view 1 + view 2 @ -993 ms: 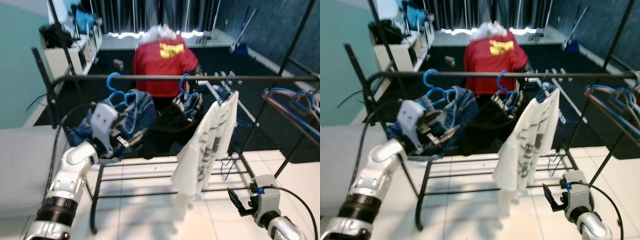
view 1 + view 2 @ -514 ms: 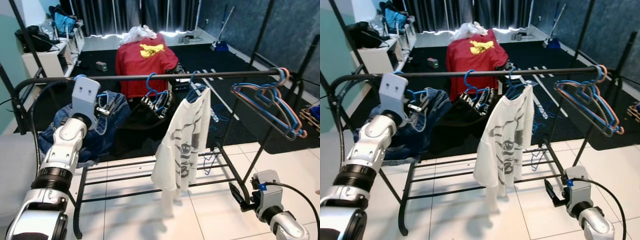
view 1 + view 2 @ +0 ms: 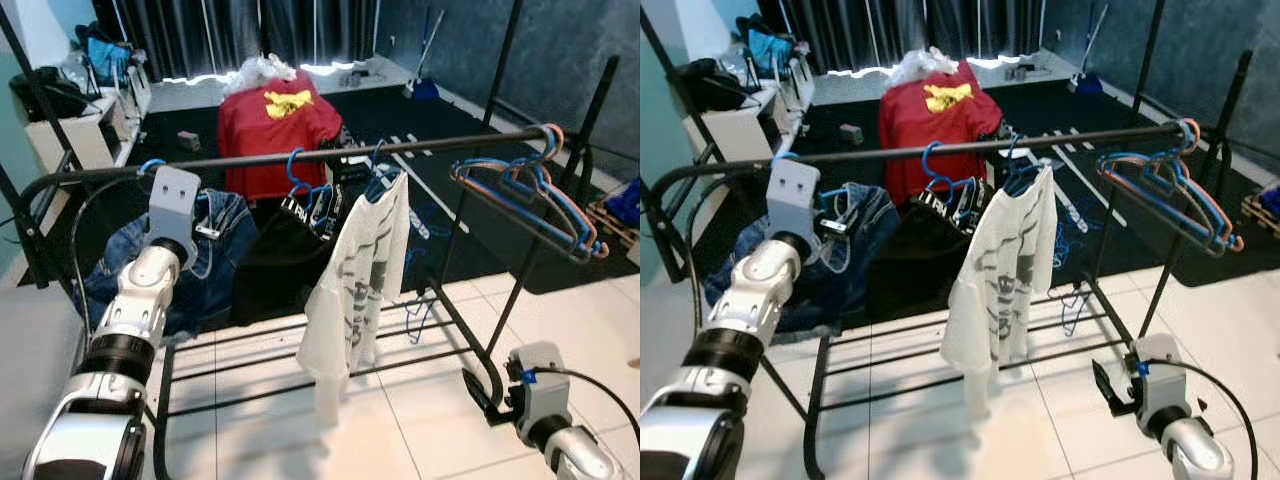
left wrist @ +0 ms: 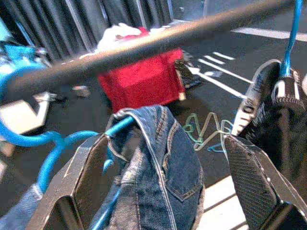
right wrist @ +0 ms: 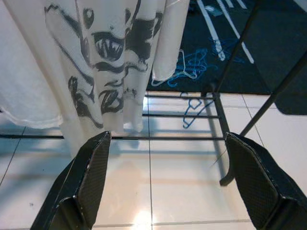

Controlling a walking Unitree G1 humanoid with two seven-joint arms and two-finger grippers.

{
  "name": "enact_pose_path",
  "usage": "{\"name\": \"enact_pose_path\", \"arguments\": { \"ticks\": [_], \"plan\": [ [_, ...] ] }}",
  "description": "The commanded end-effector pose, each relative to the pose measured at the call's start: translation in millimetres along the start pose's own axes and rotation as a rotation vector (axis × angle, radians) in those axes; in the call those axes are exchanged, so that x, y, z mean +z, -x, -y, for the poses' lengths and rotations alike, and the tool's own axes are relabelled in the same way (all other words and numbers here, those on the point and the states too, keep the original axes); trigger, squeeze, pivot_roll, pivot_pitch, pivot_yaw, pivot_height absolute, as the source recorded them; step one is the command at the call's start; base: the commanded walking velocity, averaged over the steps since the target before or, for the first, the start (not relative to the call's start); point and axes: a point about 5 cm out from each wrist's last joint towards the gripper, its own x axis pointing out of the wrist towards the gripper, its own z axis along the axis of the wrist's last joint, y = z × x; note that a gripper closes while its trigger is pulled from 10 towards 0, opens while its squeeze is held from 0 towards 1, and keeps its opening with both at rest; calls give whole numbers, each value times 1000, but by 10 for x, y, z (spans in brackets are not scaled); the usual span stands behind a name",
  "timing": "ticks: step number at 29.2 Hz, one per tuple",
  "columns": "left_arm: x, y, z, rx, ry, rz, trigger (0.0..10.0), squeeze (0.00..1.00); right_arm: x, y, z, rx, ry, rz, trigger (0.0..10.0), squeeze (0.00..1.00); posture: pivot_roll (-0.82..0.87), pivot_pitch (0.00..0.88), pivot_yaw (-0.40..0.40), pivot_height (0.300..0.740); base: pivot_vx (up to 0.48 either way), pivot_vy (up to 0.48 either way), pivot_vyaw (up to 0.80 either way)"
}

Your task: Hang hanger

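Observation:
A blue hanger (image 4: 53, 148) carrying blue jeans (image 3: 218, 255) has its hook (image 3: 150, 166) over the black rail (image 3: 330, 155) near the rack's left end. My left gripper (image 3: 208, 222) is raised just under the rail, right at the jeans. In the left wrist view its fingers (image 4: 72, 191) stand wide apart, with the jeans (image 4: 160, 165) beyond them and nothing clamped. My right gripper (image 3: 488, 393) hangs low by the rack's right foot, open, with only floor tiles between its fingers (image 5: 91, 177).
A black garment (image 3: 290, 240) and a white printed T-shirt (image 3: 355, 280) hang mid-rail. Several empty hangers (image 3: 520, 190) bunch at the rail's right end. Loose blue hangers (image 3: 415, 320) lie on the floor. A red shirt (image 3: 275, 125) and a white shelf (image 3: 80, 120) sit behind.
The camera has swung and pulled back, bringing the rack's right end into view. My left arm has shifted a little at the jeans, still just under the rail. The right gripper stays low.

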Motion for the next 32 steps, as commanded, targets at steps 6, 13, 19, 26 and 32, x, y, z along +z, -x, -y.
{"name": "enact_pose_path", "arguments": {
  "ticks": [6, 13, 19, 26, 32],
  "plan": [
    [37, -22, 28, 0, 1, 21, 10000, 0, 48, -28, -65, 24, 19, 10, 10000, 0, 111, 0, 2, 740, 0, 0, 0],
    [10, -19, -5, 37, -13, 5, 10000, 0, 58, -29, -108, 42, 34, 11, 10000, 0, 111, 0, 3, 740, 0, 129, 0],
    [-14, -14, -34, 59, -24, -9, 10000, 0, 63, -30, -119, 47, 38, 12, 10000, 0, 110, 0, 4, 740, 0, 433, 0],
    [0, -29, -34, -17, -8, 1, 10000, 0, 94, -32, -148, 60, 50, 19, 10000, 0, 108, 0, 8, 740, -39, 57, 0],
    [-123, -14, 103, -132, -12, -65, 10000, 0, 99, -25, -154, 60, 54, 17, 10000, 0, 100, 0, 17, 740, 0, 0, 0]
  ]
}}
